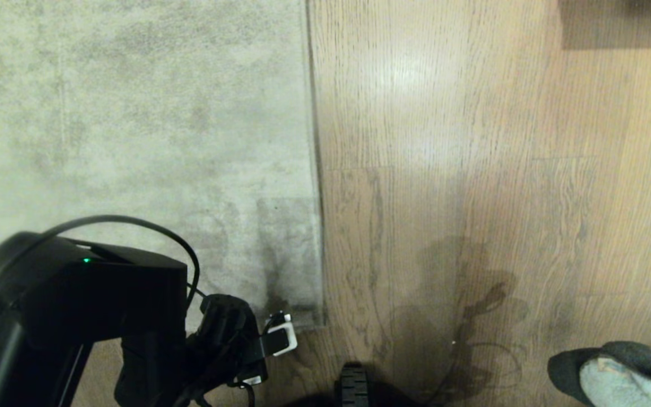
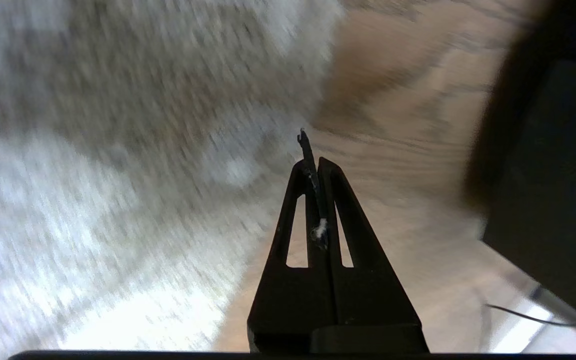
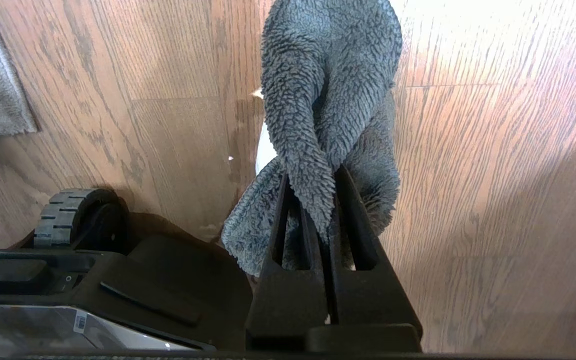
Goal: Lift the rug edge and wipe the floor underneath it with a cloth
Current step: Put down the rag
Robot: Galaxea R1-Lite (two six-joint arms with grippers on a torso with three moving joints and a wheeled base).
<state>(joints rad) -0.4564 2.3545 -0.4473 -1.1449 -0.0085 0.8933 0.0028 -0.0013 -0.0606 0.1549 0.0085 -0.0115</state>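
The rug fills the upper left of the head view, its straight rug edge running down the middle of the frame to a corner at lower centre, lying flat on the floor. The left gripper sits at the lower left of that view, the arm bent low and reaching toward that corner, which looks like the sensible spot to get a hold for lifting. In its wrist view the jaws are pressed together with nothing but a wisp of fluff between them; the picture is smeared, so I can't say how close the tips are to the pile. The cloth is over on the other side, at the lower right corner of the head view, pinched tight in the right gripper and draping forward over the planks with the arm tucked beside the base. It looks held ready for wiping once the border comes up. The lift itself is not yet done.
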